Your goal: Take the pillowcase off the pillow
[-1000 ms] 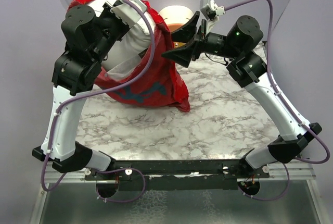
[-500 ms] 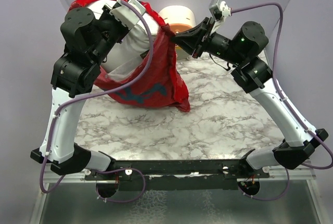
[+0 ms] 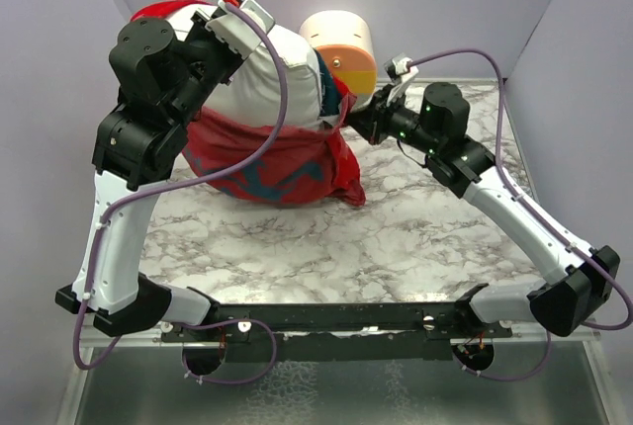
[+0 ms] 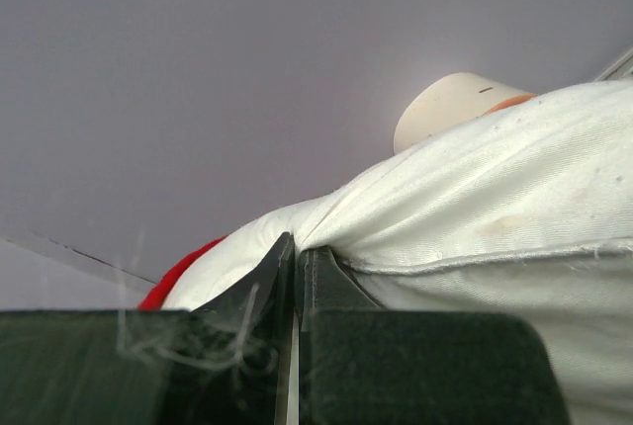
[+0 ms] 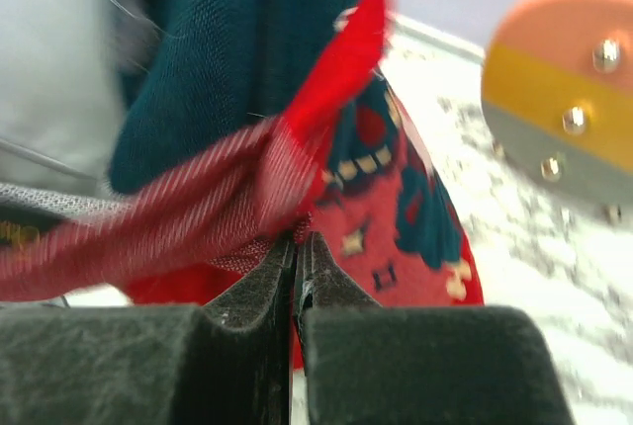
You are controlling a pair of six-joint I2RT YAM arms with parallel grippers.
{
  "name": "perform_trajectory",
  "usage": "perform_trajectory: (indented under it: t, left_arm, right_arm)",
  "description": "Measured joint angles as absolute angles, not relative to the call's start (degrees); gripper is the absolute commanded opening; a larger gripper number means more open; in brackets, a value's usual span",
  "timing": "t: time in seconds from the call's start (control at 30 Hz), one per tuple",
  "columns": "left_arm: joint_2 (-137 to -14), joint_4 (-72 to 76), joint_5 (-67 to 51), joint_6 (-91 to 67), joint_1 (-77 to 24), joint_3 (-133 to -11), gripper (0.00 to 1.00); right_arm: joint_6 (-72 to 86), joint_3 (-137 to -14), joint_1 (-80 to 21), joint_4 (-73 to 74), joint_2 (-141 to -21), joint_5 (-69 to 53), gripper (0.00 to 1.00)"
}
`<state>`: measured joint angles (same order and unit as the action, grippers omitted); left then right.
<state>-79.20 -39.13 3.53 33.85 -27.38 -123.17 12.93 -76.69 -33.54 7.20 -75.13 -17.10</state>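
Note:
My left gripper (image 4: 295, 247) is held high at the back left, shut on a seamed corner of the white pillow (image 3: 277, 74). The pillow's upper half is bare. The red pillowcase (image 3: 282, 163) is bunched round the pillow's lower part and rests on the marble table (image 3: 396, 237). My right gripper (image 3: 348, 121) is well above the table at the pillowcase's right edge, and its jaws (image 5: 300, 242) are shut on a fold of the red fabric (image 5: 396, 198). A strip of the pillow (image 5: 49, 69) shows at the left of the right wrist view.
A cream cylinder with an orange-and-yellow end (image 3: 341, 44) lies at the back, just behind the right gripper; its end (image 5: 564, 79) shows close by in the right wrist view. Purple walls close in the back and both sides.
The right gripper shut on the pillowcase's right edge and pulled it down. The red fabric has slid down, and more of the white pillow is bare.

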Motion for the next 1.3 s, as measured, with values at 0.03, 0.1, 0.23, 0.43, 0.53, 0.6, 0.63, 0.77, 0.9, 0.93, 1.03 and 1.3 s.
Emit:
perform_trajectory:
  t: [0.03,0.1,0.23,0.43,0.53,0.6,0.63,0.77,0.9,0.93,1.03,1.3]
  left_arm:
    - [-79.1,-39.2,3.5,33.7,-27.4,-123.2,0.0]
    - [-79.0,-39.3,3.5,33.5,-27.4,-123.2,0.0]
    - [-78.8,-39.7,2.9,32.3,-27.4,-123.2,0.0]
    - [-78.8,-40.1,2.4,28.5,-27.4,-123.2,0.0]
    - [-78.9,-40.2,1.6,26.3,-27.4,-123.3,0.0]
    - [-79.2,-40.5,0.9,24.9,-27.4,-123.8,0.0]
    - [-79.4,-40.6,0.6,24.3,-27.4,-124.2,0.0]
    - [-80.6,-41.4,-0.6,22.7,-27.4,-125.7,0.0]
    - [-81.1,-41.7,-1.2,22.4,-27.4,-126.3,0.0]
    - [-81.1,-41.7,-1.4,22.4,-27.4,-126.3,0.0]
    - [-81.1,-41.7,-2.2,22.3,-27.4,-126.3,0.0]
    - [-81.1,-42.1,-4.0,21.3,-26.6,-125.1,0.0]
  right_arm:
    - [13.3,-74.7,-32.9,7.6,-75.2,-16.7,0.01]
    - [13.3,-72.2,-32.4,8.5,-75.8,-16.3,0.01]
    - [13.0,-72.8,-32.2,12.2,-77.6,-16.3,0.53]
    - [10.1,-85.1,-32.0,20.6,-77.1,-15.7,0.87]
    - [9.3,-98.1,-31.9,23.7,-77.2,-17.5,0.97]
    - [9.1,-109.1,-31.8,24.2,-77.7,-20.9,1.0]
    - [9.1,-111.9,-31.8,23.8,-77.8,-22.6,1.0]
    - [9.7,-119.1,-32.3,21.9,-78.3,-31.7,1.0]
    - [9.5,-123.0,-35.6,21.4,-83.8,-36.8,1.0]
    - [9.2,-123.1,-36.5,21.3,-84.9,-37.3,1.0]
    - [7.5,-123.1,-40.3,22.5,-90.5,-36.5,1.0]
    - [0.0,-126.5,-44.8,27.0,-98.7,-27.8,0.97]
